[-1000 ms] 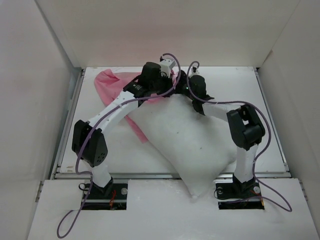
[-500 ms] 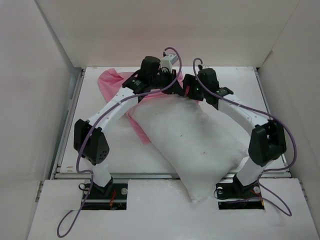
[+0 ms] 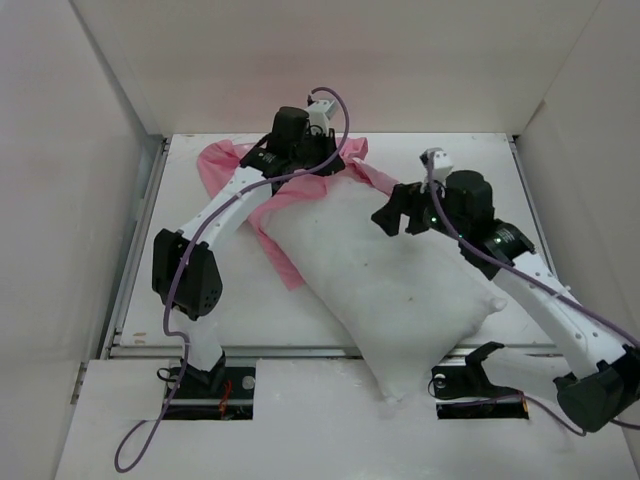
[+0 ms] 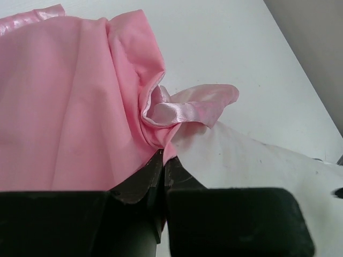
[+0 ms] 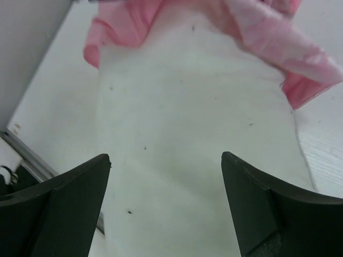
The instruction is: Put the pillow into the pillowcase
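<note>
Left end effector [image 4: 162,166] clamps pillowcase [image 4: 69,107] at 11 o'clock; right end effector [image 5: 163,160], apart, may shove pillow [image 3: 390,280], pulling the fabric free.

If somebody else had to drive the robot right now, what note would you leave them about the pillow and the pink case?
Left fingers: shut on a fold of the pillowcase.
Right fingers: open above the pillow, holding nothing.
The pillow lies slantwise on the table, with pink fabric over only its far end.
Done: far end looks started.
Left: work the rest of the pillow inside.
</note>
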Tool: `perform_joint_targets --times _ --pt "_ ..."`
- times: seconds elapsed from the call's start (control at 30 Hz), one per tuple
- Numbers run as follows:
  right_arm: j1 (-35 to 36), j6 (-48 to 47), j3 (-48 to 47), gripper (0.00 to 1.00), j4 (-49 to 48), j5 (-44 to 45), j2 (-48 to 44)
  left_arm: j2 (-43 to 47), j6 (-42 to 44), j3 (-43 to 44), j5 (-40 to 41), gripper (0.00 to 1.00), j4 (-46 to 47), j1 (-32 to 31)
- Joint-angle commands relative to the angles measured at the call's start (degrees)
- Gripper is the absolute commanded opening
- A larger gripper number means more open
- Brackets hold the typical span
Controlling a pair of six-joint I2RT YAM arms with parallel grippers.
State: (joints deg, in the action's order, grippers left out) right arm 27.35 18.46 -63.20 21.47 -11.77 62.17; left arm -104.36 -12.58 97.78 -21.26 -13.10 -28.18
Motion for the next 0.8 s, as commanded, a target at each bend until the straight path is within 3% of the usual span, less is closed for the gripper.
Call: perform_joint_targets --times 0.0,0.2,0.27,0.3,0.37,0.4,0.47,0.57,0.67,0.77 --pt "4.1 -4.3 2.47 0.9 -0.03 4.63 5.04 1.44 1.15 3.39 -2.38 0.0 1.94 -0.38" --pt "7.8 -7.12 0.01 0.9 -11.17 15.34 16.47 2.49 2.47 3.91 -3.09 0.0 1.24 -1.61" --pt "7.8 -7.65 0.01 0.85 -18.87 16.34 21.74 3.1 3.09 3.91 -3.09 0.0 1.24 -2.22" --pt "7.8 -7.65 0.01 0.61 -21.01 16.86 25.33 3.71 3.09 3.91 -3.09 0.0 1.24 -2.83" --pt "7.8 -6.95 -1.74 0.25 -22.09 18.09 28.33 4.85 3.09 3.91 -2.56 0.0 0.71 -2.84" --pt "7.8 -5.03 -2.88 0.0 -22.09 19.06 29.14 4.86 3.09 3.22 -2.56 0.0 0.71 -3.45" --pt "7.19 -2.3 -2.38 0.0 -25.58 18.28 27.23 5.65 3.09 1.73 -2.56 0.0 0.71 -3.46" --pt "6.57 1.83 4.46 0.0 -39.55 21.68 20.39 7.5 3.61 -0.04 -2.56 0.0 0.19 -4.07" --pt "6.57 3.77 5.8 0.0 -45.89 26.78 17.99 8.82 5.01 -0.04 -3.17 0.0 0.18 -6.26" --pt "6.57 4.39 6.33 0.0 -51.52 25.33 17.46 8.82 5.54 -0.04 -3.7 0.0 0.18 -8.02"
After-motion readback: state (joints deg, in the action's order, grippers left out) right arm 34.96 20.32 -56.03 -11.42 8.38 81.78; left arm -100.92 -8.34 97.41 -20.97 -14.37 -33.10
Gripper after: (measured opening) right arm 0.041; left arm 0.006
